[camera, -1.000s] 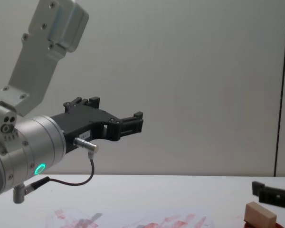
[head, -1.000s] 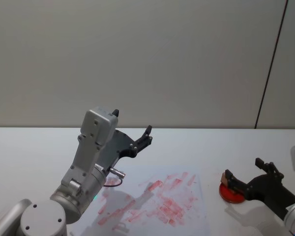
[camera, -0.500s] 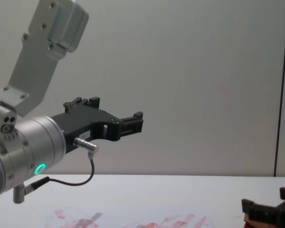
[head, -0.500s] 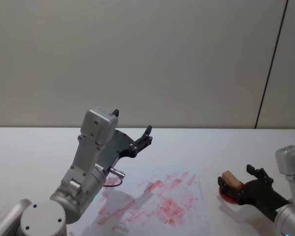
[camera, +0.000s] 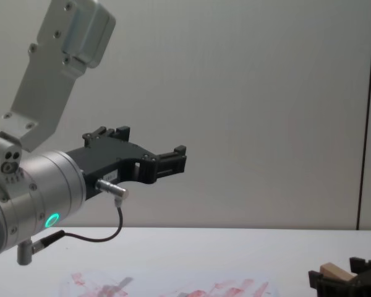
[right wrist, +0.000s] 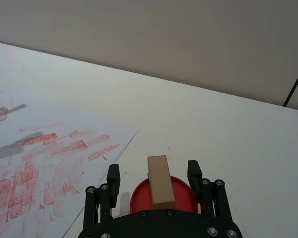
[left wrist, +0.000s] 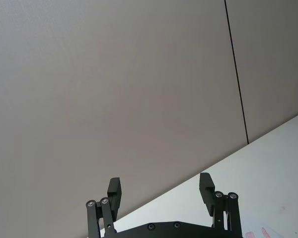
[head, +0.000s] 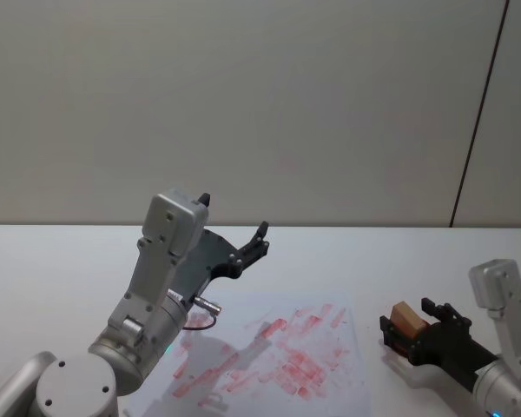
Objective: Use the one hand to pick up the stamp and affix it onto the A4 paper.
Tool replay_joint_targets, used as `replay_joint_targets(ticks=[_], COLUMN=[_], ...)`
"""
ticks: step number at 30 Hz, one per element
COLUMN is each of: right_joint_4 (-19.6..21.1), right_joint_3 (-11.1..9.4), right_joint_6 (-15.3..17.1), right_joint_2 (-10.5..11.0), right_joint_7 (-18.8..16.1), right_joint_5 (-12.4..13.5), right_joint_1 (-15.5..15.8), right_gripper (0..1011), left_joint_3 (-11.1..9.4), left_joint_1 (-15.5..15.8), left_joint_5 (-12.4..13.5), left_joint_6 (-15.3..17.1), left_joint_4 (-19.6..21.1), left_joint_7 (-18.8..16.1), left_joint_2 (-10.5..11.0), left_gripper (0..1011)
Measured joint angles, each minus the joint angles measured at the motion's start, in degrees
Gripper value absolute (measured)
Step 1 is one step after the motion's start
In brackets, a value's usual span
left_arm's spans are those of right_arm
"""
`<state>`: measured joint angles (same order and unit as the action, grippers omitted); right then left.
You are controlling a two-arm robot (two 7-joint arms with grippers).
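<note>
The red marks across the A4 paper (head: 278, 352) ran in rows of short oblong blotches, too smeared to read as writing. The sheet itself was thin and white and lay flat on the smooth white table (right wrist: 228, 129). Just off the paper's right edge, the stamp (right wrist: 160, 181), a plain pale wooden block with squared corners, sat on the ink pad (right wrist: 183, 194), a flat round red disc. The right gripper (right wrist: 153, 169), black and two-fingered on a pale grey arm, lay low beside that same edge of the paper. Its fingers were spread and straddled the stamp. A clear gap showed between the block and each finger, so the gripper enclosed the stamp without clamping it. Above the paper's left part the left gripper (left wrist: 159, 184) hung raised, well clear of the sheet, with its black fingers apart and holding nothing. Its silver wrist carried a green glowing ring (camera: 52, 219), and a thin dark cable (camera: 105, 238) looped beneath it.
</note>
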<state>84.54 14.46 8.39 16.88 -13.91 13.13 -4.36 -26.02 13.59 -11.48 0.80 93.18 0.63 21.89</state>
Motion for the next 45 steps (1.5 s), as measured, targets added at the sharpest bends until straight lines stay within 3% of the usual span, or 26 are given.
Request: replay_joint_targets(ticks=[8,12,14,20,37,45], right_joint_4=[-1.47,-1.96,-2.19,-2.61,-0.75,-0.11], right_joint_3=[0.1,0.11,0.11,0.1,1.09,2.25], right_joint_6=[0.19,0.2,0.2,-0.18,-4.86,-4.57], right_joint_2=[-0.47,-0.6,-0.66,-0.8,-1.47,-2.71], right_joint_7=[-0.04,-0.02,0.01,0.04,-2.09,-3.46], right_joint_5=[-0.41,-0.53,-0.56,-0.67,-2.69,-3.38], right_joint_1=[-0.87,-1.15,-1.28,-1.55,-1.7,-2.36], right_gripper=[606,534,426,247,217,217], left_joint_3=[0.0,0.0,0.0,0.0,0.0,0.0], left_joint_1=[0.0,0.0,0.0,0.0,0.0,0.0], left_joint_5=[0.0,0.0,0.0,0.0,0.0,0.0], left_joint_6=[0.0,0.0,0.0,0.0,0.0,0.0], left_joint_4=[0.0,0.0,0.0,0.0,0.0,0.0], left_joint_7=[0.0,0.0,0.0,0.0,0.0,0.0], left_joint_2=[0.0,0.0,0.0,0.0,0.0,0.0], left_gripper=[1002,1002,1002,1002,1002,1002])
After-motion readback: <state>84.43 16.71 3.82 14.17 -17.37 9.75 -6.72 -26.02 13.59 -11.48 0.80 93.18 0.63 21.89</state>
